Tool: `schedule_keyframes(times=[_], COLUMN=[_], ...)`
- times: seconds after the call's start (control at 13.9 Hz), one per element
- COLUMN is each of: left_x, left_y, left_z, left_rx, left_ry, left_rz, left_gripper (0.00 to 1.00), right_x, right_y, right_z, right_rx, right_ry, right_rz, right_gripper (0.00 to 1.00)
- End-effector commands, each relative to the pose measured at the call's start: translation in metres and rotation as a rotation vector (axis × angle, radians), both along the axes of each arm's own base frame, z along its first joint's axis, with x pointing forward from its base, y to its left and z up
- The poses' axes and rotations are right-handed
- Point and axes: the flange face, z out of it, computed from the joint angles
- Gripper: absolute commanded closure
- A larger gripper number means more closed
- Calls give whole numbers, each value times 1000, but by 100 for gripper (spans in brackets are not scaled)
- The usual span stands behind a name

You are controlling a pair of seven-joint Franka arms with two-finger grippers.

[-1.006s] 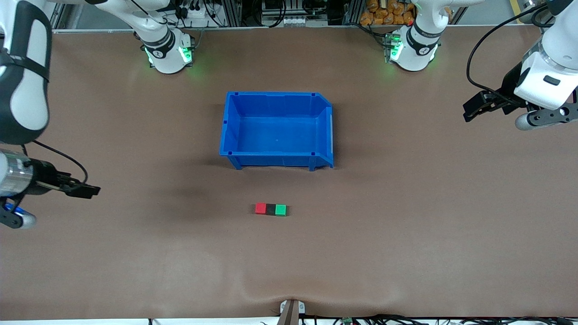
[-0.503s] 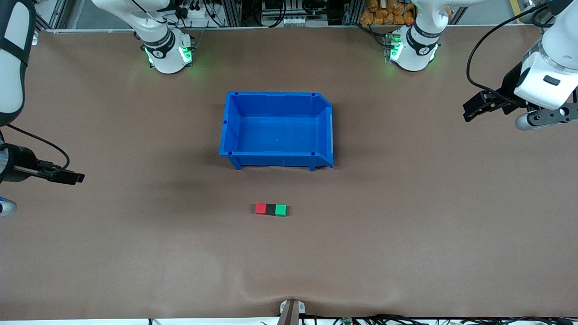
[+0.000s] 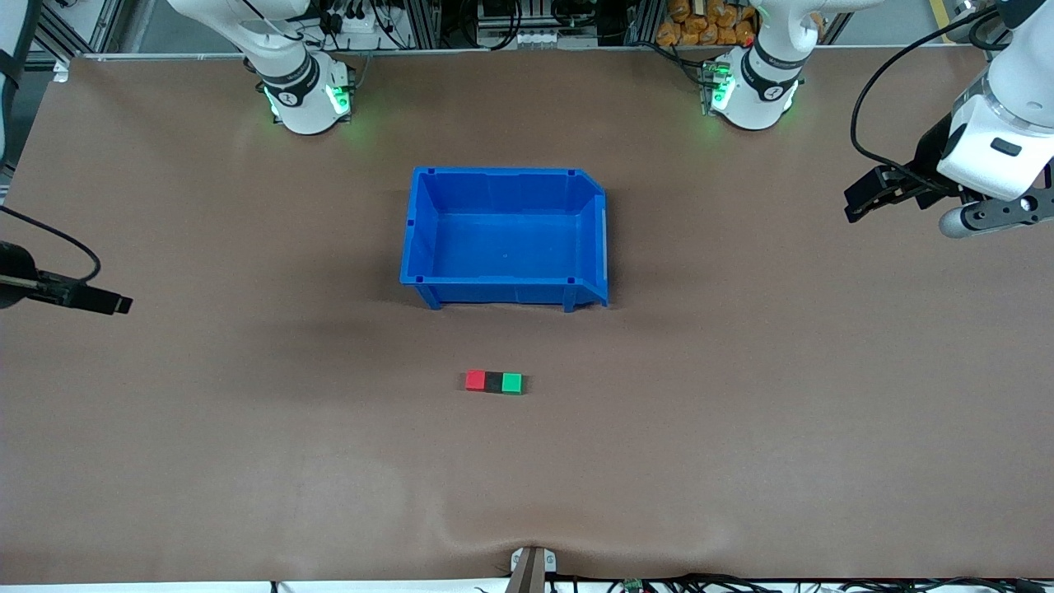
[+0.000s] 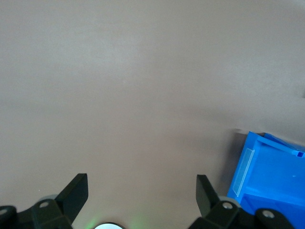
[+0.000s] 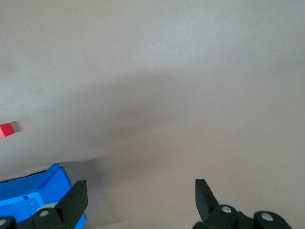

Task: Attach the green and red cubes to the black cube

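Cubes in a touching row, red cube [image 3: 475, 380], matte black cube [image 3: 493, 381], green cube [image 3: 512, 383]; both end effectors released.

A blue plastic bin [image 3: 505, 239] stands upright on the brown table [image 3: 741, 428], near its middle. It is open at the top and nothing lies inside it. Its wall toward the left arm's end is cut lower and slopes outward, and a clear strip like a label holder runs along that wall; the strip also shows in the left wrist view [image 4: 242, 165]. One corner of the bin [image 5: 33, 195] shows in the right wrist view. The table cover is smooth, with a slight wrinkle at the edge nearest the front camera, where a small metal clamp [image 3: 531, 564] grips it. Past the farthest edge stand metal frames, cables [image 3: 346, 16] and some orange packets [image 3: 700, 21].
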Motion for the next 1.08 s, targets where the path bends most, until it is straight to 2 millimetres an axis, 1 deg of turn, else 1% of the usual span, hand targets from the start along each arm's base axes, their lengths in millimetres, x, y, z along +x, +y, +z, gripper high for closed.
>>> schedule_keyframes(times=[0.0, 0.22, 0.36, 0.5, 0.57, 0.72, 1.01], left_x=[1, 1, 1, 1, 1, 1, 1], left_y=[0, 1, 1, 1, 1, 2, 2], left_z=[2, 2, 2, 2, 2, 2, 2], left_rx=[-15, -15, -15, -15, -15, -15, -15], left_ry=[-4, -4, -4, -3, -4, -4, -4], left_rz=[-18, -16, -16, -16, -16, -15, -15], left_gripper=[0, 0, 0, 0, 0, 0, 0], right_x=[-21, -32, -40, -50, -55, -65, -71], right_y=[-5, -6, -13, -18, -19, -17, -13], right_z=[16, 33, 38, 46, 54, 56, 69], right_rx=[0, 4, 19, 26, 28, 37, 29], right_ry=[7, 3, 19, 35, 32, 77, 50], right_rz=[19, 43, 103, 100, 102, 104, 111], right_gripper=[0, 0, 0, 0, 0, 0, 0])
